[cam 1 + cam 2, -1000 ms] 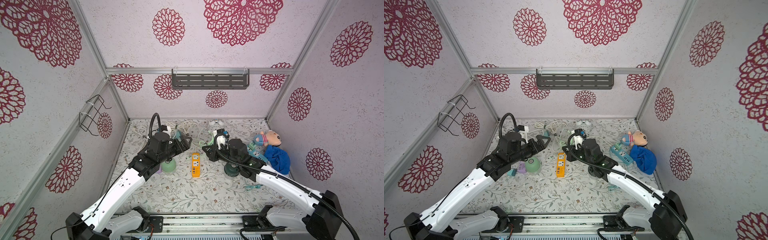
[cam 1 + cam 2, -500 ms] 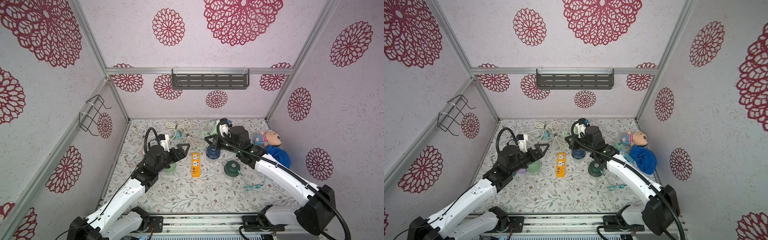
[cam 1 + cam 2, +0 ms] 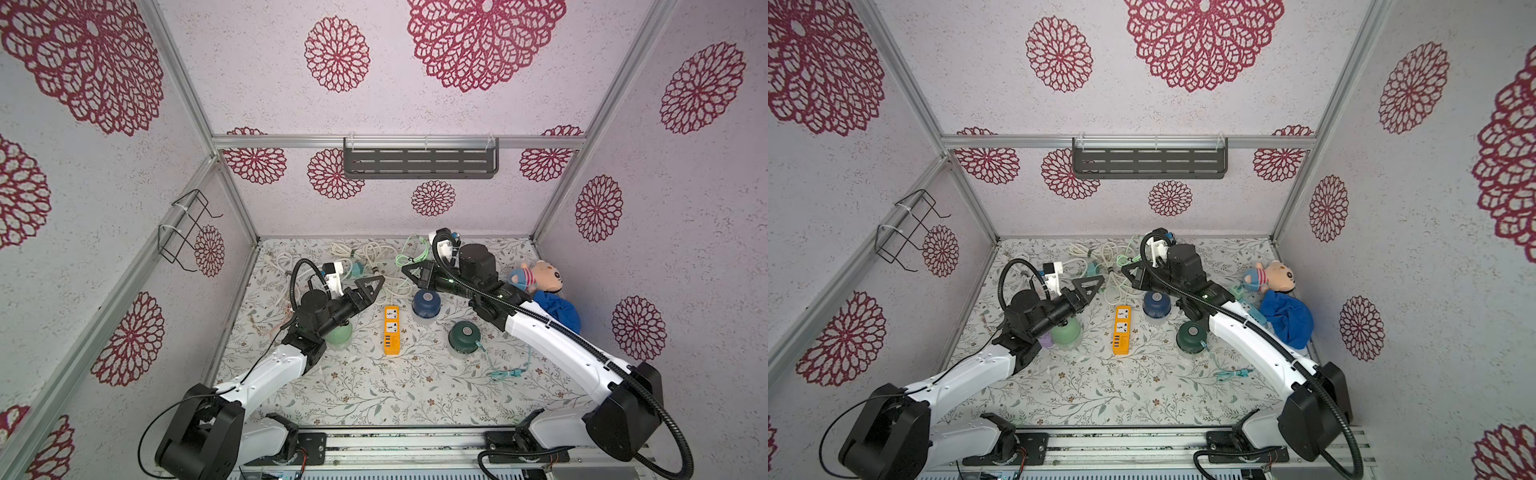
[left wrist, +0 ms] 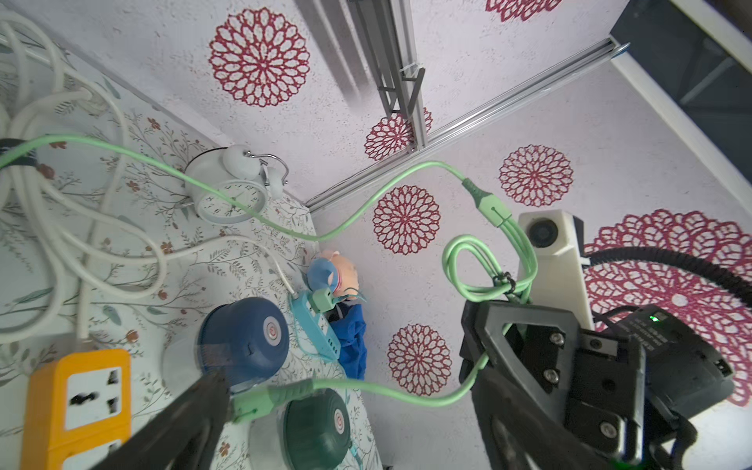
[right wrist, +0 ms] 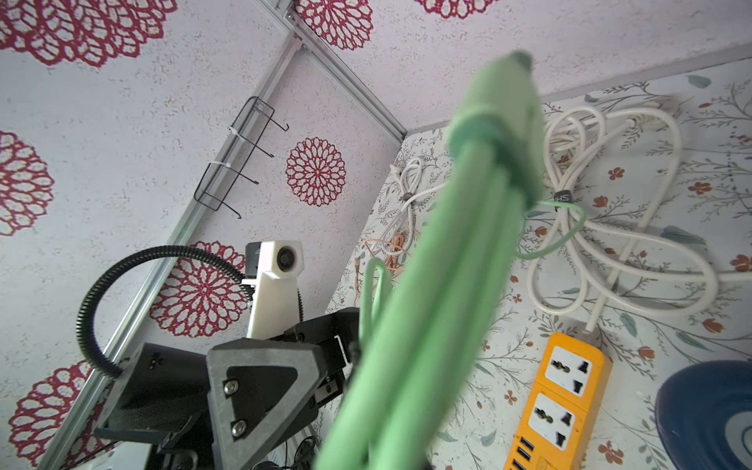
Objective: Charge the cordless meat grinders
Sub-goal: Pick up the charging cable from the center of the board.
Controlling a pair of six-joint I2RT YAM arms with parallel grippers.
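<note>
Three cordless meat grinders stand on the floral mat: a mint green one (image 3: 340, 332) half hidden under my left arm, a navy one (image 3: 425, 302) and a dark green one (image 3: 464, 335). My right gripper (image 3: 415, 275) hovers behind the navy grinder, shut on a bundled light green cable (image 5: 468, 244). From it the cable's loose end arcs across to a green plug (image 4: 254, 403). That plug hangs between the wide-open fingers of my left gripper (image 3: 370, 286), right beside one fingertip (image 4: 203, 401). Both grippers face each other above the orange power strip (image 3: 391, 330).
White cords (image 3: 365, 253) lie coiled at the back, with a white alarm clock (image 4: 228, 195) beside them. A blue power strip (image 3: 1246, 309), a plush doll (image 3: 540, 276) and a blue cloth (image 3: 559, 313) sit at the right wall. A teal cable (image 3: 509, 372) trails in front of the dark green grinder.
My right arm has pulled back toward the rear wall with the green cable, uncovering the navy and dark green grinders. My left arm has drawn back and lowered, its gripper still open.
</note>
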